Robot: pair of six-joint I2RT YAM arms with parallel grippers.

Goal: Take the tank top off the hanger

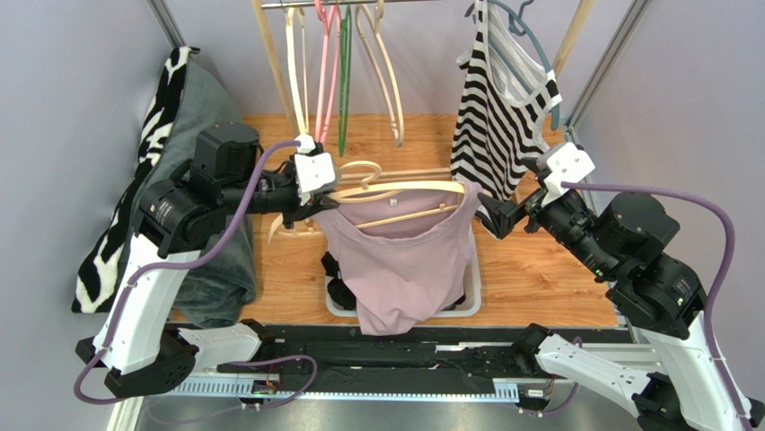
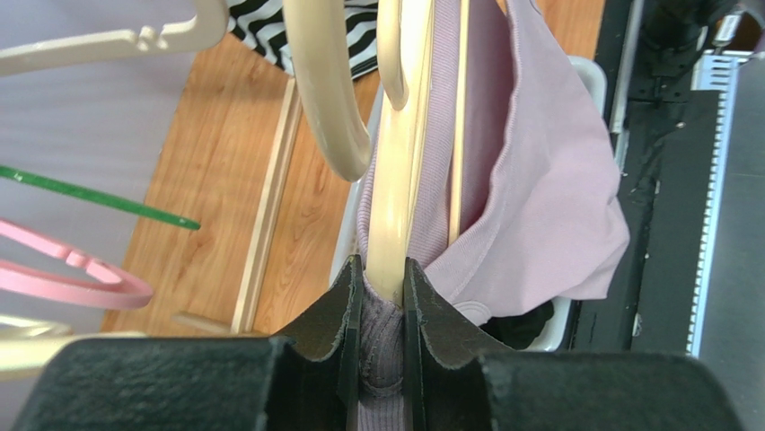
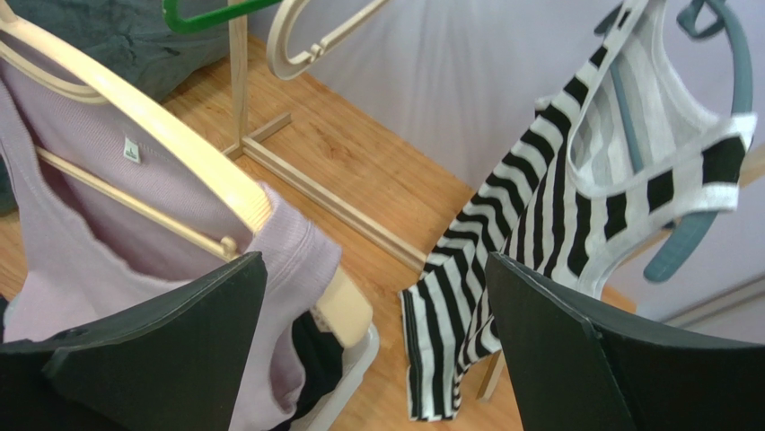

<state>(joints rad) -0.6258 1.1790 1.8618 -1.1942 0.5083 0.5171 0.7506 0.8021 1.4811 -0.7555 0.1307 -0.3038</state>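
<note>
A lilac tank top (image 1: 404,260) hangs on a cream wooden hanger (image 1: 395,190) held in the air above a white bin. My left gripper (image 1: 310,208) is shut on the hanger's left end, with the top's ribbed strap pinched in; the left wrist view shows the hanger (image 2: 395,206) and the tank top (image 2: 548,206) running away from the gripper (image 2: 384,287). My right gripper (image 1: 496,220) is open just beyond the hanger's right end. In the right wrist view the right gripper (image 3: 377,341) holds nothing, and the hanger's tip (image 3: 346,310) and the top's right strap (image 3: 287,242) lie by its left finger.
A white bin (image 1: 471,301) with dark clothes sits under the top. A black-and-white striped top (image 1: 503,117) hangs on a teal hanger at the back right. Empty cream, pink and green hangers (image 1: 341,72) hang from the rail. Large cushions lean at the left.
</note>
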